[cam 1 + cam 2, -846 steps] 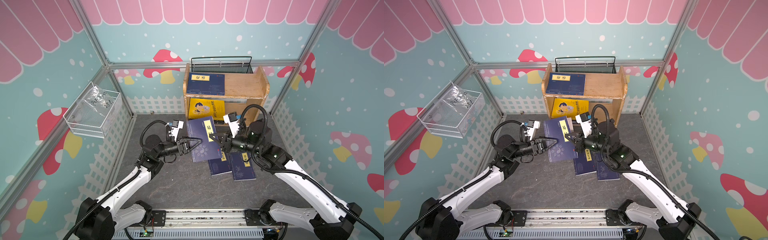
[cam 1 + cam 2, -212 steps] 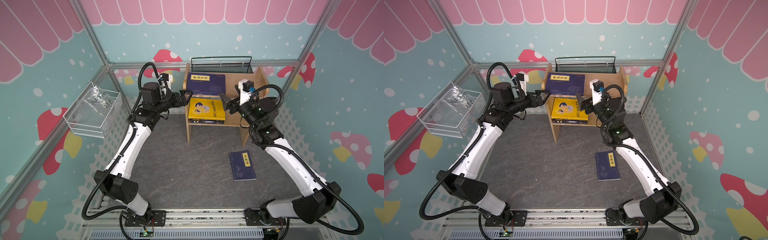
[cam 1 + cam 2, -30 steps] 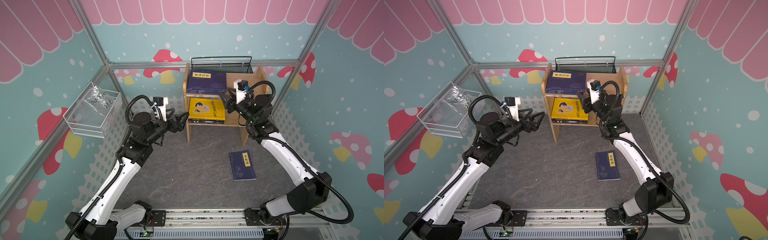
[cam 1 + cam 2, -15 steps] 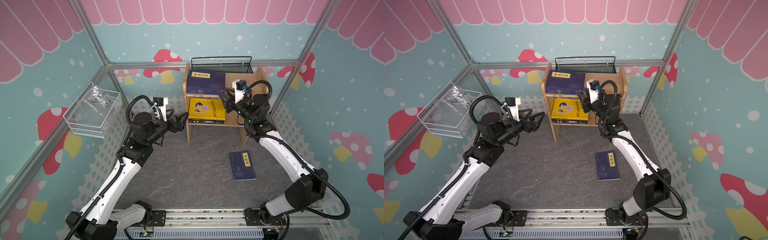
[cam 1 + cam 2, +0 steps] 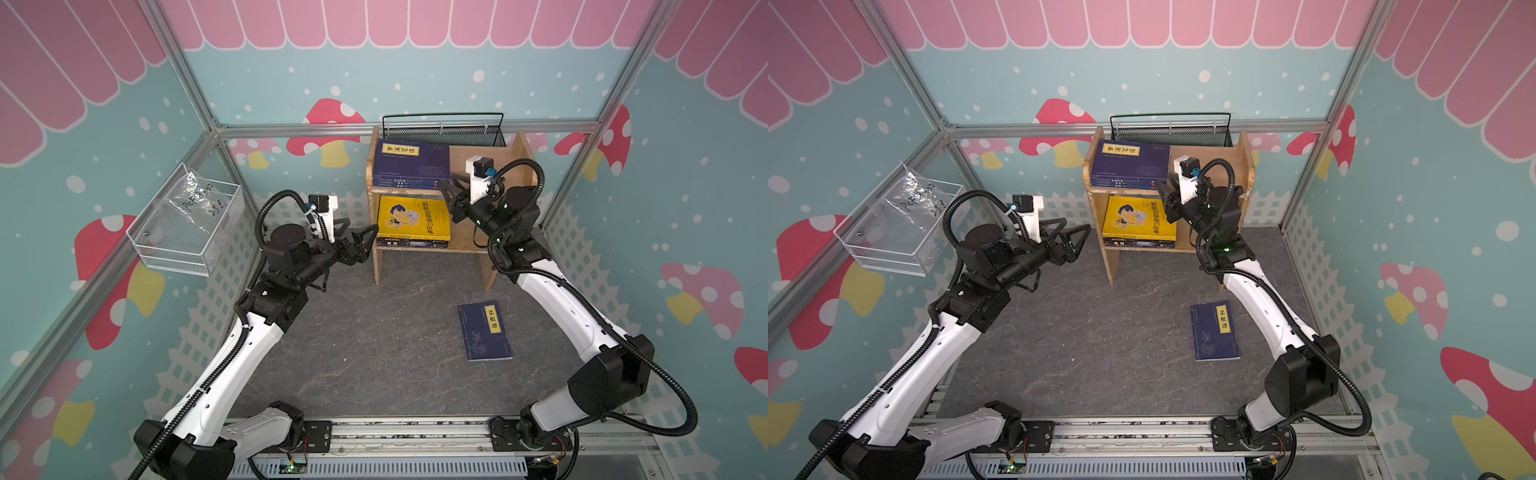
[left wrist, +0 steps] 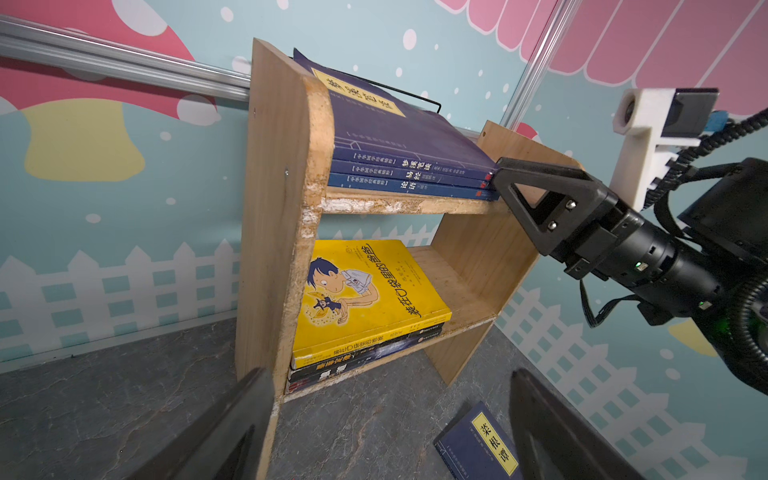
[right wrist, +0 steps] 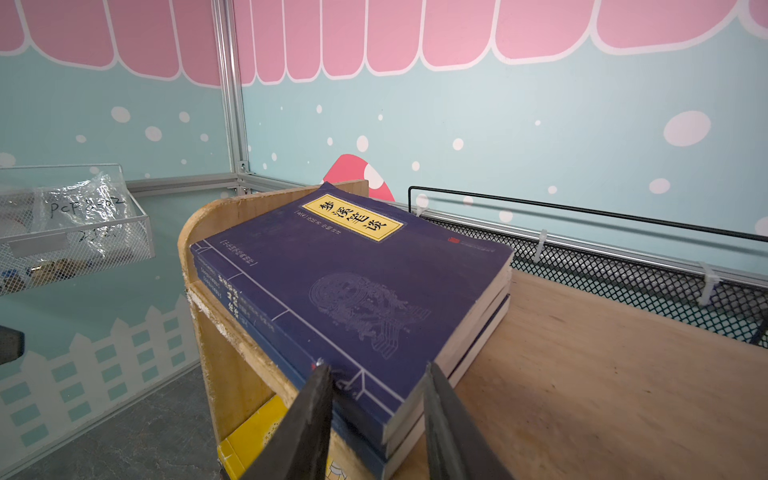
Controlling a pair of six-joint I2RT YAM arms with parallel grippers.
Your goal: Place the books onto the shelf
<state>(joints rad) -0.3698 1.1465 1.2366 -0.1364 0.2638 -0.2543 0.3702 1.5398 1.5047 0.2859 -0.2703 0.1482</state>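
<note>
- The left arm's black two-fingered gripper (image 5: 362, 235) hangs spread wide and empty, just beside the left side panel of the small two-tier light wooden shelf (image 5: 519, 156).
- On the upper tier a stack of navy paperbacks with yellow title labels (image 5: 411, 164) lies flat. On the lower tier a bright yellow paperback (image 5: 413, 218) tops a darker pile (image 6: 353, 365).
- The right arm's black gripper (image 7: 376, 374) sits at the navy stack's near right corner, jaws part-way apart either side of it. Whether they pinch it, I cannot tell.
- One navy paperback (image 5: 484, 330) lies flat on the grey floor (image 5: 374, 332) in front of the shelf's right leg, its long axis running roughly toward the shelf. It lies below the right gripper, toward the robot's base; I judge the right arm nearer.
- The left wrist view shows three navy spines. The right wrist view shows the corner between its fingers (image 7: 307, 415), but not the floor book.
</note>
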